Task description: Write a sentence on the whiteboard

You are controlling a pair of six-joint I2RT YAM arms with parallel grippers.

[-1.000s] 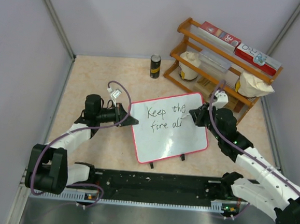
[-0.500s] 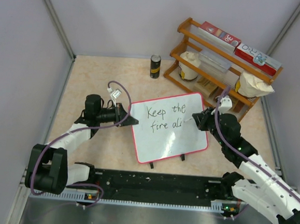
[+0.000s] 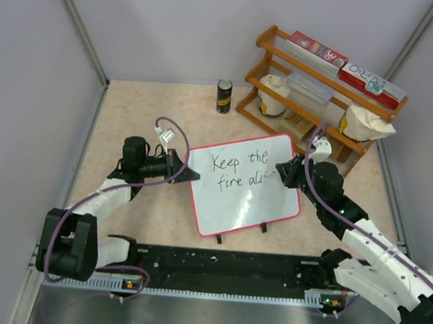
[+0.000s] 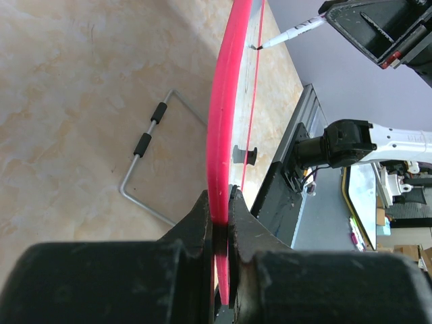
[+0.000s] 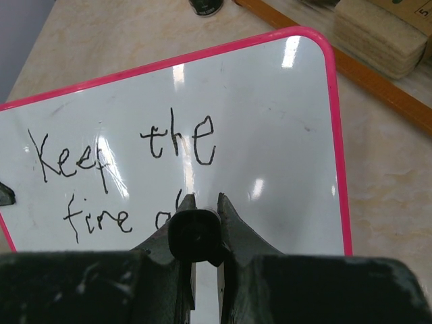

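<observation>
The whiteboard, white with a red-pink rim, stands tilted on the table top. The sentence reads "Keep the" above "fire ali", and its end is hidden behind the marker. My left gripper is shut on the board's left rim. In the left wrist view the jaws pinch the rim edge-on. My right gripper is shut on a marker whose tip is at the end of the second line. In the right wrist view the marker's black end sits between the fingers above the lettering.
A wooden rack with red-and-white boxes, a clear tub and white bags stands at the back right. A dark can stands by the back wall. The board's wire stand lies behind it. Grey walls close in on both sides.
My right gripper with the marker has shifted slightly to the right along the second line. The left gripper and the board have not moved.
</observation>
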